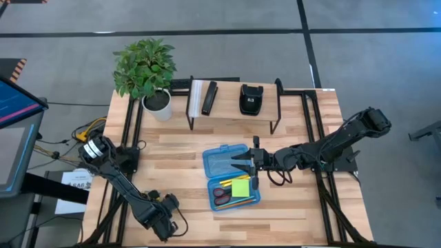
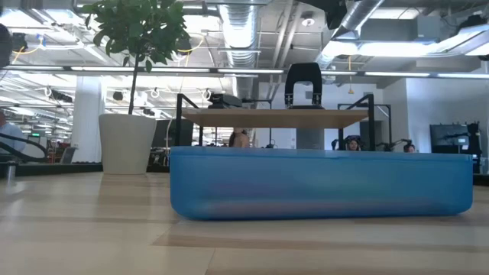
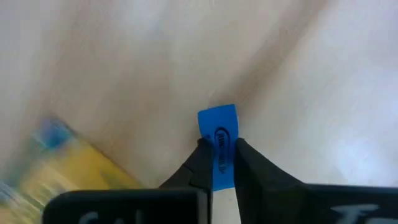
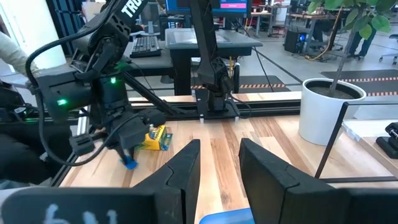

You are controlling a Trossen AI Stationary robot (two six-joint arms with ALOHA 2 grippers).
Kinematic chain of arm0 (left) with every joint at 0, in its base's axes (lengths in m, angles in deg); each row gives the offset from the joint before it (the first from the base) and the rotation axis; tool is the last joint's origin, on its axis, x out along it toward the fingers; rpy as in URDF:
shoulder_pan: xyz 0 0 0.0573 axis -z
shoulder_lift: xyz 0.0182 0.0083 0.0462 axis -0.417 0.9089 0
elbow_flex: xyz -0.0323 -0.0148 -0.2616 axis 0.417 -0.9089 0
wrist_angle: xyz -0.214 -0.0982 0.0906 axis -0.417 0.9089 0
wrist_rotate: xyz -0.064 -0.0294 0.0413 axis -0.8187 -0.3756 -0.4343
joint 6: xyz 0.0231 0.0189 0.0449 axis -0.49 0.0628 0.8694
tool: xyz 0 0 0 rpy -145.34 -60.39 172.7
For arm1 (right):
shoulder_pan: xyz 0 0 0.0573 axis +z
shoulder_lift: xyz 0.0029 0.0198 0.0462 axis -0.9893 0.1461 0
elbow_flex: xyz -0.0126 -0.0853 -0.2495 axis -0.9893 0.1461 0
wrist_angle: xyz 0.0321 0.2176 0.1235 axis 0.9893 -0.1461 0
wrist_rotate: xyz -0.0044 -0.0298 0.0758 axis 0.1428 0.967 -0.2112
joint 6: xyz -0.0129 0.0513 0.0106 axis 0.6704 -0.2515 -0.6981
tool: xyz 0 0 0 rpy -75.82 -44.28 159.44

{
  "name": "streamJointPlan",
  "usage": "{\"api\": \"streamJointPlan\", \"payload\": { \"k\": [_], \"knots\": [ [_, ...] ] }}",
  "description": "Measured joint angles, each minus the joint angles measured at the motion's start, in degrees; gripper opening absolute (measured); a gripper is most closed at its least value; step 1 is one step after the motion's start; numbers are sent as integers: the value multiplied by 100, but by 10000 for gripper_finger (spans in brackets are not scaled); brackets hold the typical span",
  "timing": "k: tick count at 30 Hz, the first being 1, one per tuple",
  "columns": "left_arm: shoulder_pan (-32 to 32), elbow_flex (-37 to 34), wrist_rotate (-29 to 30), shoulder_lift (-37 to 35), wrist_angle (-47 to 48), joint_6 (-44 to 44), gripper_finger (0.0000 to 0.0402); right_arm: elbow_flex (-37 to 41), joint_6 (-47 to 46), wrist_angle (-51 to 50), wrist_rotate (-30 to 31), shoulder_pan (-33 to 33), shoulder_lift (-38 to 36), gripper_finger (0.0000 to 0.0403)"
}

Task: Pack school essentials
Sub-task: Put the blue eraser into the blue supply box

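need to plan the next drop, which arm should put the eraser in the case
Left. The left gripper is already shut on the blue eraser; the right gripper hovers open and empty over the blue case.

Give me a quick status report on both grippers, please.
Left gripper shut on blue eraser, near crayon box. Right gripper open over blue case. Nothing in the way.

Blue eraser [image 3: 217,134] pinched upright; crayon box [image 4: 155,138] on table; scissors [image 1: 222,196], sticky pad [image 1: 240,187] in case.
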Motion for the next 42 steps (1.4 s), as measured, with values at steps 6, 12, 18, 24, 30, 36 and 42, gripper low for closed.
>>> {"api": "streamJointPlan", "payload": {
  "k": [6, 12, 18, 24, 30, 36, 42],
  "knots": [
    [-299, -2, 1260, -603, -55, 914, 11, 0, 9, 4, 0, -2, 0, 134],
    [-1057, 4, 1505, -830, -1957, 3349, 3, 0, 16, 19, 2, -2, 0, 134],
    [-1884, 9, 966, -826, -3168, 4906, 2, 0, 52, 33, 2, -2, 0, 134],
    [-2029, 9, 551, -828, -3005, 5051, 1, 0, 65, -11, 2, -2, 0, 134],
    [-1474, 11, 573, -831, -2914, 5518, 34, 0, 72, -16, 2, -2, 0, 134],
    [-1102, -110, 1119, -783, -2996, 6186, 121, 0, 50, 28, 4, -2, 0, 134],
    [-1173, -122, 835, -128, -3185, 6919, 199, 2, 48, 61, 4, -2, 0, 134]
  ]
}}
